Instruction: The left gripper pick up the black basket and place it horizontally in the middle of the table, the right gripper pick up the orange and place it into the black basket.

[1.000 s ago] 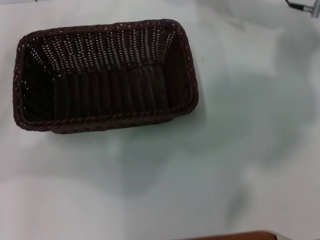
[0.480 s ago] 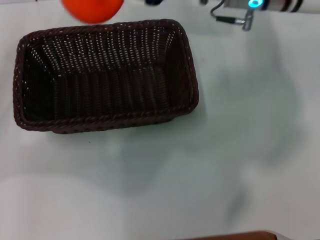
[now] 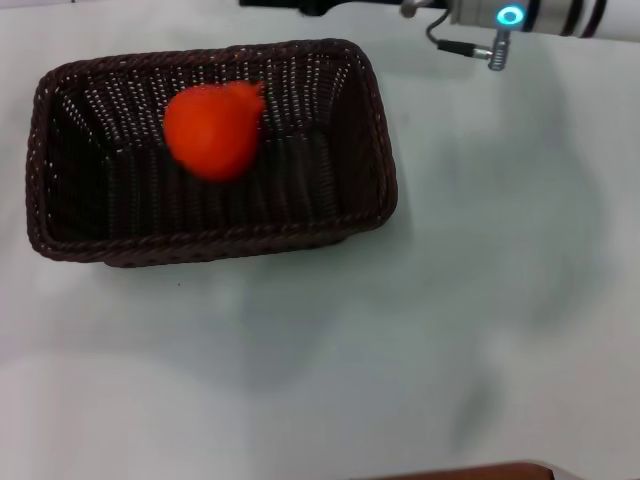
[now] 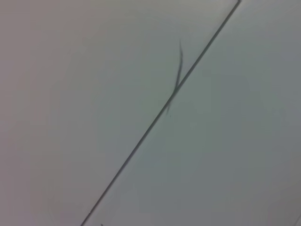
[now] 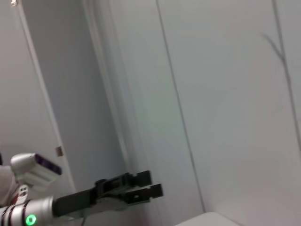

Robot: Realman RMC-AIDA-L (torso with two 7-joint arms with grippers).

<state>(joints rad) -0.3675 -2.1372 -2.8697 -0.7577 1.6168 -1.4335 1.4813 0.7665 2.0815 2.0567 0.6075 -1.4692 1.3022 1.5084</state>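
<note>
Leftmost in the head view, the black basket [image 3: 372, 190] sits on the table [image 3: 420, 340], long side running left to right, open side up, in the left far part of the surface. The orange [image 3: 212, 132] shows inside the basket's rim, over the middle of the far half, clear of any gripper; whether it touches the woven floor, cannot tell. Right of it, along the far edge, only a dark strip of the right gripper [image 3: 300, 5] shows, above the basket's far rim; its opening, cannot tell. Further right, the right arm's wrist [image 3: 545, 14] carries a lit cyan ring. The left wrist view gives only a pale panel with a thin dark seam [image 4: 164, 108]. The right wrist view shows the left gripper [image 5: 153, 184] raised before a pale wall, wide open, holding nothing.
</note>
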